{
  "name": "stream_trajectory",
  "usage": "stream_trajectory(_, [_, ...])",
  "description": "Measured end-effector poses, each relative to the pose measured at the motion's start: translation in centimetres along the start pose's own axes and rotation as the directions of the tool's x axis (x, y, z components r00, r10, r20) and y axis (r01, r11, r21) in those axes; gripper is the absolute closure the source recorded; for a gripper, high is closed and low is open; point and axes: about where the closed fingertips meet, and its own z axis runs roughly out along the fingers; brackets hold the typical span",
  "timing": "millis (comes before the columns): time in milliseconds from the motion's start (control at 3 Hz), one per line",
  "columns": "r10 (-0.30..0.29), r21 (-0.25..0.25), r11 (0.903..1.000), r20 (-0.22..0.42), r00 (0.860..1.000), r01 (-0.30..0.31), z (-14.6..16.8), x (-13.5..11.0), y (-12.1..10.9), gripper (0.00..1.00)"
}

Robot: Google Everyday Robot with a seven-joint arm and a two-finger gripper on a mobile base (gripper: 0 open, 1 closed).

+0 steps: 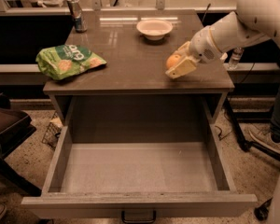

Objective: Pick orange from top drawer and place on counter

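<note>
The orange [172,60] is held between my gripper's fingers, just above the right front part of the counter [130,55]. My gripper [178,62] is shut on it, with the white arm reaching in from the upper right. The top drawer [137,171] is pulled fully open below the counter, and its inside shows nothing in it. Its small dark handle [138,217] hangs at the front panel's bottom edge.
A green chip bag [67,59] lies on the counter's left. A white bowl [154,28] sits at the back centre and a can [76,14] at the back left. A person's leg and shoe [269,136] stand to the right. A dark chair [4,125] is at left.
</note>
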Motion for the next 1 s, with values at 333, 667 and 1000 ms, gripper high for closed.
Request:
stream_trajectory(333, [0.072,0.09,0.9931,0.049,0.996,-0.076,-1.0,2.2,-3.3,1.0])
stream_trajectory(667, [0.179,0.164,0.9664,0.121,0.976,-0.198,-1.4,7.1,-4.9,1.0])
stream_trajectory(1000, [0.195,0.161,0.9635,0.126,0.973,-0.214,-1.0,7.7,-5.0,1.0])
